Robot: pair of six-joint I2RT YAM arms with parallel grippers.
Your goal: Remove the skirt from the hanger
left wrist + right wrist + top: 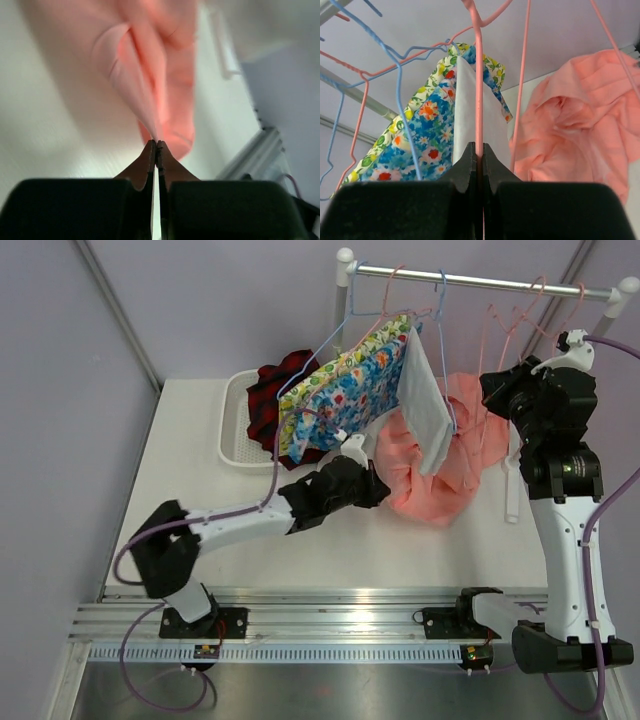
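Left end effector pinching skirt, wrist view

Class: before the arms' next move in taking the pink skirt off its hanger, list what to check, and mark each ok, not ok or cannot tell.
1. Left jaws shut on pink skirt: ok.
2. Right jaws shut on pink hanger wire: ok.
3. Skirt off that hanger: cannot tell.
4. Hanger hooked on rail: cannot tell.
5. White garment apart from skirt: cannot tell.
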